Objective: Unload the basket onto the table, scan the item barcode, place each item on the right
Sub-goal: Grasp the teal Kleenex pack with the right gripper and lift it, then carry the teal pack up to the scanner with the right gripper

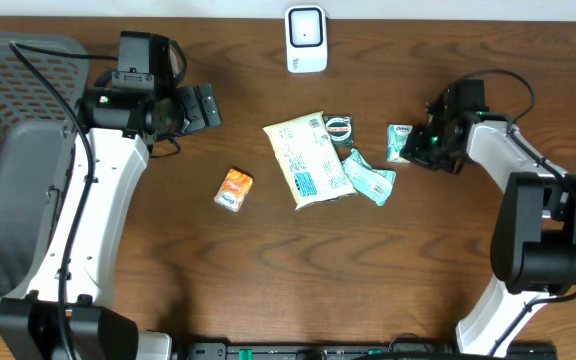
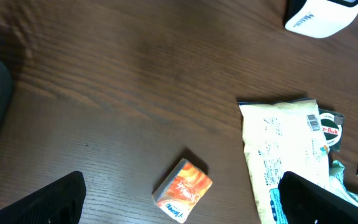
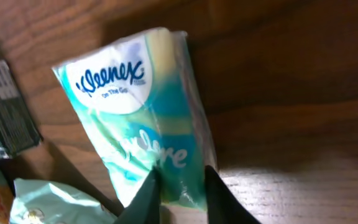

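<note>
A teal and white Kleenex tissue pack [image 1: 399, 142] lies on the wooden table at the right. My right gripper [image 1: 415, 148] is shut on its near end. In the right wrist view both dark fingers [image 3: 151, 190] pinch the edge of the tissue pack [image 3: 135, 118], which rests on the wood. The white scanner [image 1: 306, 38] stands at the back centre and also shows as the scanner [image 2: 321, 15] at the top right of the left wrist view. My left gripper [image 1: 200, 105] hangs open and holds nothing. In its own view the left gripper [image 2: 182, 179] is above a small orange pack [image 2: 183, 190].
The orange pack [image 1: 234, 190] lies left of centre. A large pale yellow packet [image 1: 308, 160], a small dark box and a second teal pack [image 1: 370, 178] lie in the middle. A grey mesh basket [image 1: 8, 120] fills the left edge.
</note>
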